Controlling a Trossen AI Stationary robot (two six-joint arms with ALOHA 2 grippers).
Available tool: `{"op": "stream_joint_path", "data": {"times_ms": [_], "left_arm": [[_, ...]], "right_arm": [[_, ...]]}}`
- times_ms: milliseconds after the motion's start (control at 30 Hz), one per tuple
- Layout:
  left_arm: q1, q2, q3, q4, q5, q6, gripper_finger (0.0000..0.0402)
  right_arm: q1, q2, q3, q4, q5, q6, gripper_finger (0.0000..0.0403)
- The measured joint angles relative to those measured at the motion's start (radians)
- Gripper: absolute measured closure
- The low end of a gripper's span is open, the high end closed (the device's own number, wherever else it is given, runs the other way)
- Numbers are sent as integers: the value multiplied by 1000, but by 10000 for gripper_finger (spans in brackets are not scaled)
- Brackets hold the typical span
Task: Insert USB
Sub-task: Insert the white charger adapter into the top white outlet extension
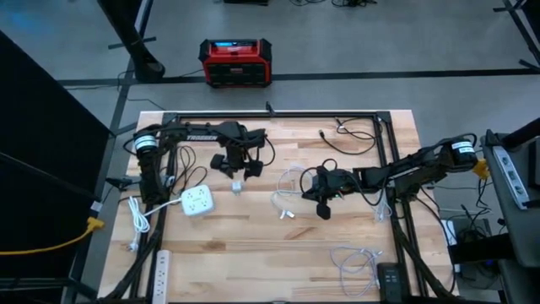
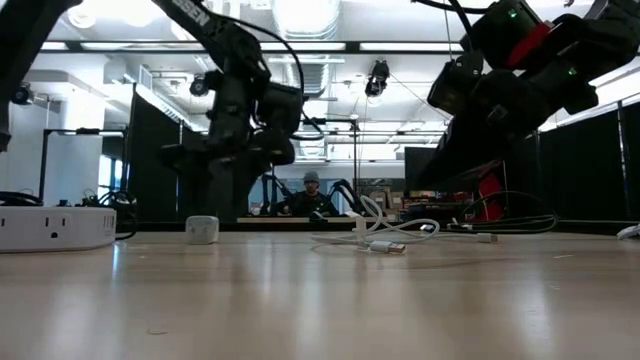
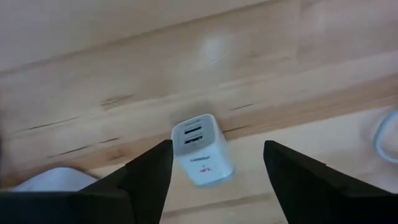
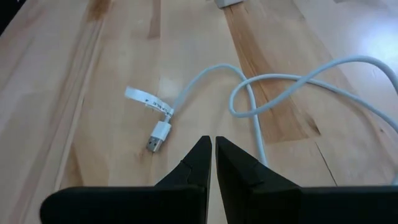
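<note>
A small white USB charger block with two ports on its upper face lies on the wooden table; the high view shows the block left of centre. My left gripper hovers open above it, pointing steeply down, one finger on either side and clear of it. A white USB cable lies looped at mid-table, its metal plug and paper tag resting flat on the wood. My right gripper is shut, just short of the plug and touching nothing.
A white power cube sits left of the charger block. A power strip lies at the near left edge, and a coiled cable and a black remote at the near right. A black cable lies at the far right.
</note>
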Motion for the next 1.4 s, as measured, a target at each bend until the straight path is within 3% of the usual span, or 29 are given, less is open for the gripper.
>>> {"op": "stream_joint_path", "data": {"times_ms": [300,700,967,1400], "left_arm": [[44,101,0,-22,105,70,176],[132,113,0,-34,133,113,190],[165,113,0,-47,290,129,210],[172,120,-6,-103,261,153,221]], "right_arm": [[0,1,-5,0,0,0,394],[0,8,-6,0,0,0,394],[2,8,-11,-1,0,0,394],[2,8,-12,-1,-1,1,394]]}}
